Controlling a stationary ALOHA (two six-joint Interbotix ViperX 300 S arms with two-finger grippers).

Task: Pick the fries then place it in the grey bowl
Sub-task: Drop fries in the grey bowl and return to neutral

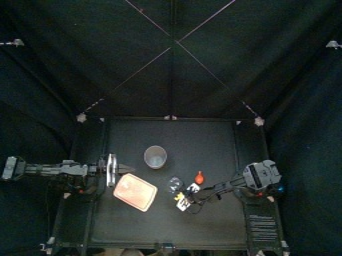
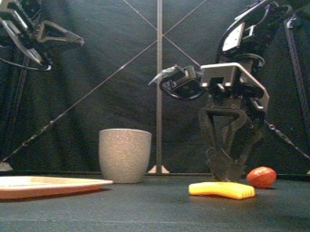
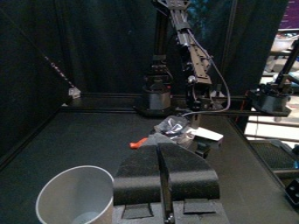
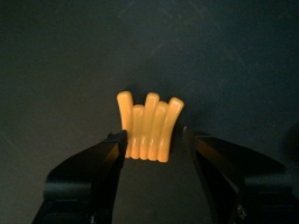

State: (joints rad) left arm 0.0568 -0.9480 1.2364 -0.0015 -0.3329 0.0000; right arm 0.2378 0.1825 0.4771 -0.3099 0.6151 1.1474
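No writing, number, brand or sign can be read in any view. The grey speckled cup [image 2: 125, 154], at about 9 o'clock from the fries [image 2: 222, 189] in the front view, has a plain wall. The fries and the pink tray [image 2: 49, 187] carry no legible mark.

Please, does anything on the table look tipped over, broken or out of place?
Nothing stands out. The cup stands upright, the tray lies flat, and the fries lie whole between the open fingers of the right gripper.
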